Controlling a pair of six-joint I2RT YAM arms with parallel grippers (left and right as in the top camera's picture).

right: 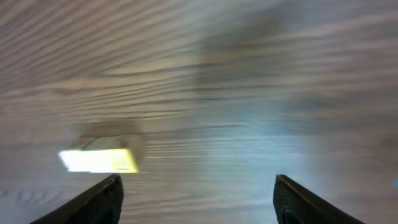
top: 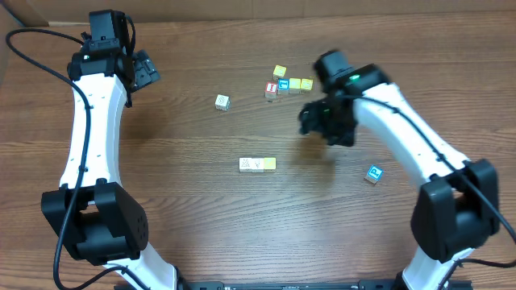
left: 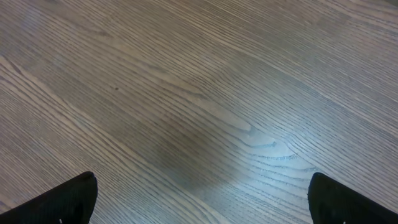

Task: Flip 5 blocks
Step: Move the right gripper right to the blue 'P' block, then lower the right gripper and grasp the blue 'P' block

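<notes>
Wood-grain laminate covers the table (top: pixel 177 209); a tan strip shows beyond its far edge. The right gripper (right: pixel 198 190) hangs over bare surface, fingers spread wide, nothing between them. Just beyond it, on the far side, sits a cluster with the red cube (top: pixel 271 89). The blue P cube (top: pixel 373 173) lies near it, toward its own base. Two cream cubes (top: pixel 251 164) and the yellow cube (top: pixel 269 163) form a touching row on its inner side. The third cream cube (top: pixel 222 101) lies between the grippers. The left gripper (left: pixel 202 199) stands fully spread and empty over bare table.
</notes>
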